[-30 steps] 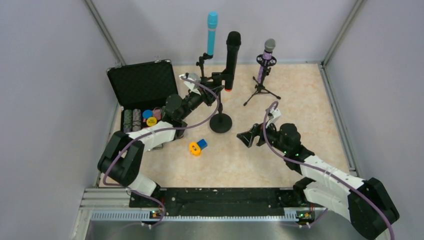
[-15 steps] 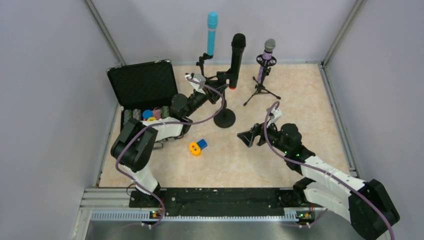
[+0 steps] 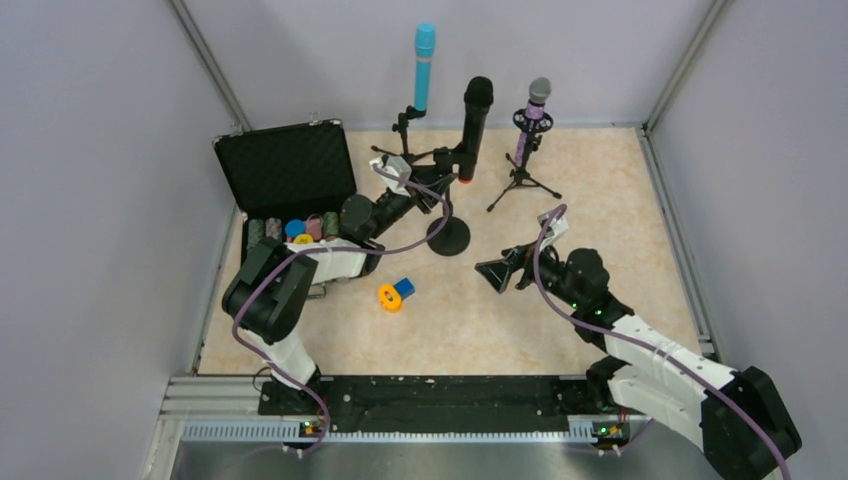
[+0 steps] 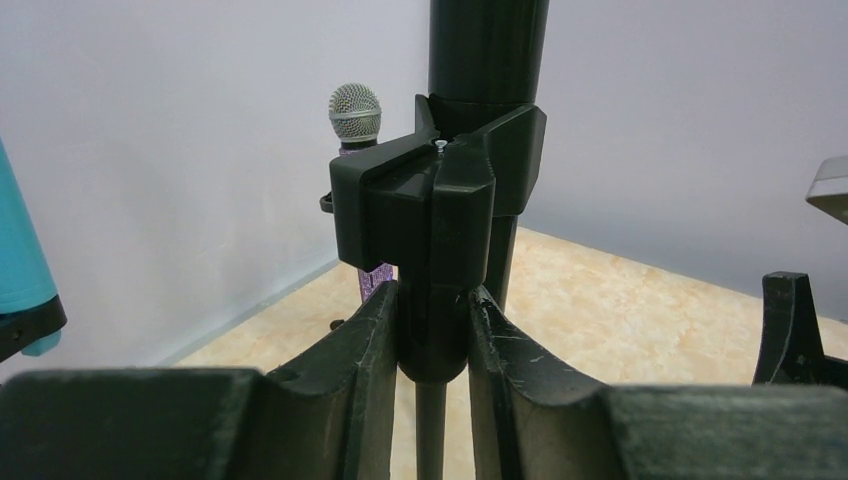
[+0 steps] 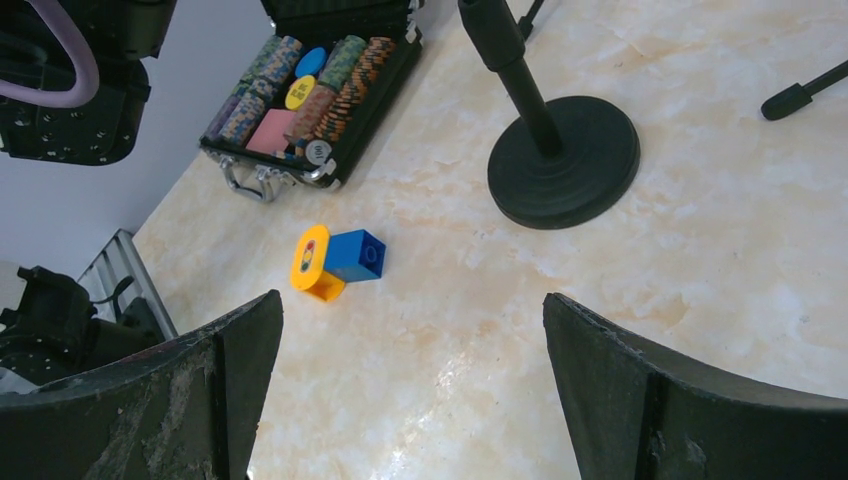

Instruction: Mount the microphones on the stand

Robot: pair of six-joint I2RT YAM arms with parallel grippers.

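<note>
Left jaws are clamped on the clip (image 4: 440, 190) of the round-base stand (image 3: 449, 236). The black microphone (image 3: 474, 125) sits in that clip, roughly upright with its orange end down. The light-blue microphone (image 3: 424, 65) is up on its own holder behind and left of that stand, and the purple microphone (image 3: 533, 115) is on a little tripod behind and right of it. Right jaws are spread wide with nothing in them, hovering over the tabletop (image 3: 620, 200) near the stand's base, on its right.

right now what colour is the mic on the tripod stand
The mic is purple, silver grille; best in top external view.
</note>
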